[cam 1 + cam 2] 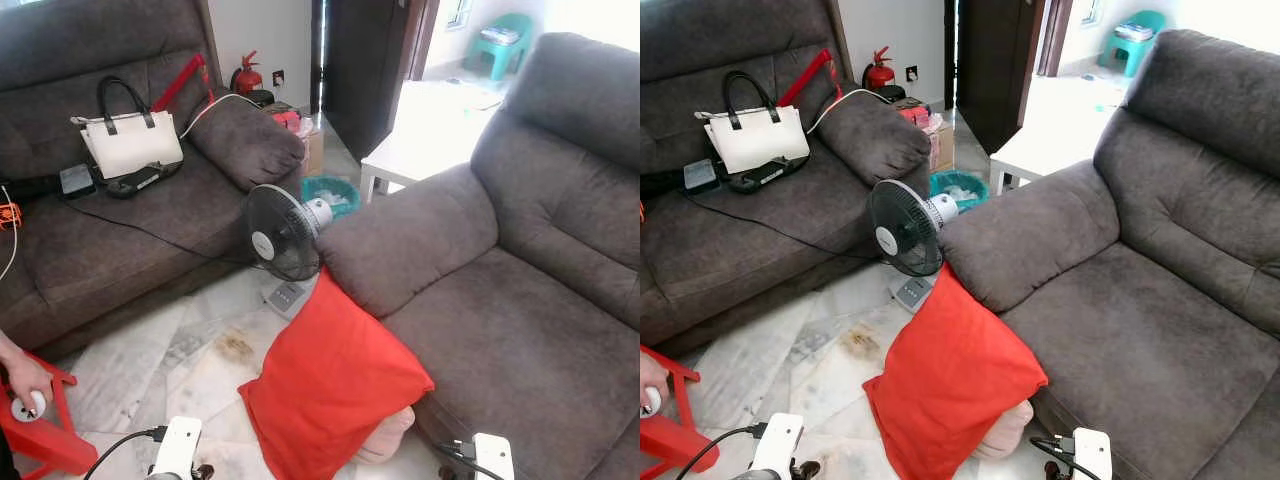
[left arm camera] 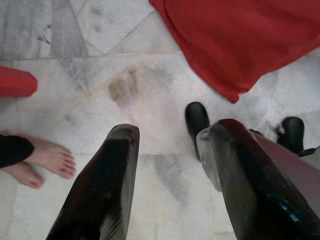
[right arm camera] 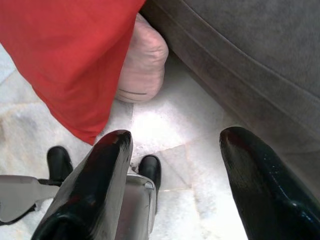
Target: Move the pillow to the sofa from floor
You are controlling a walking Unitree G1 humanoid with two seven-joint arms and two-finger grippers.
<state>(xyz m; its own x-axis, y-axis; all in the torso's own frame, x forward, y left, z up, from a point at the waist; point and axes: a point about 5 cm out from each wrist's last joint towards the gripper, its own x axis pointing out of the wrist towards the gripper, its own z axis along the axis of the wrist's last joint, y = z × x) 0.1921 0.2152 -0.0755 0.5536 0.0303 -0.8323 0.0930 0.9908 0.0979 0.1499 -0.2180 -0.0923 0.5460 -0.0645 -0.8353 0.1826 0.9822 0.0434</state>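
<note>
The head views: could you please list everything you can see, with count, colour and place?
pillow: one, red, on the floor leaning against the right sofa.
cushion: one, pink, floor, behind the pillow.
sofas: two, dark grey, left and right.
fan: one, black, floor between the sofas.
handbag: one, white with black handles, left sofa.
fire extinguisher: one, red, back wall.
stool: one, red, floor at left.
person's hand: on the stool.
left gripper: open, above the floor.
right gripper: open, near the cushion.
</note>
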